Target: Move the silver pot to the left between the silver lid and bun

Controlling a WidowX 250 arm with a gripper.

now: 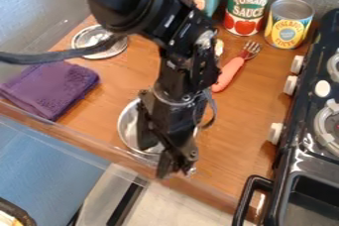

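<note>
Silver pot [127, 126]: near the tabletop [246, 126] edge, partly under the pincer [163, 158], well apart from the silver lid [96, 34]
Pincer: at the pot; open or closed, I cannot tell
Done: probably just reaching the pot
Left: secure grasp, transfer, release

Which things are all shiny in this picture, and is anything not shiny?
In the camera view, light gleams on the silver lid, and pale streaks shine on the glossy black stove; small bright glints dot the black arm, while the purple cloth looks dull, with no glare. I can't tell where the light comes from.
</note>
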